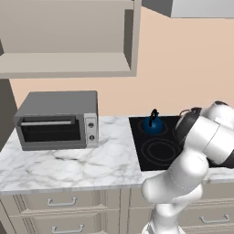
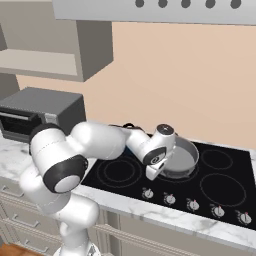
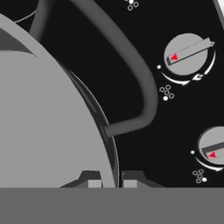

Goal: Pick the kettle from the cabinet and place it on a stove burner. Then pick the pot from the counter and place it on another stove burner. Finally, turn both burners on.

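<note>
The small dark-blue kettle [image 1: 153,124] stands on the back left burner of the black cooktop [image 1: 156,151]. Near the cooktop's middle is the wide grey pot [image 2: 183,156], just behind the knobs [image 2: 170,199]. My gripper [image 3: 112,182] is shut on its near rim, with the pot [image 3: 48,118] wall running between the fingertips [image 3: 95,182]. One loop handle [image 3: 141,83] curves out beside the grip. I cannot tell whether the pot rests on the glass or hangs just above it. The open cabinet [image 1: 68,64] hangs at upper left, its shelf bare.
A boxy grey toaster oven [image 1: 57,119] sits on the marble counter [image 1: 68,167] left of the stove. Two knobs [image 3: 188,54] lie close to the hand. The right-hand burners [image 2: 222,187] are bare. A range hood [image 2: 150,10] hangs overhead.
</note>
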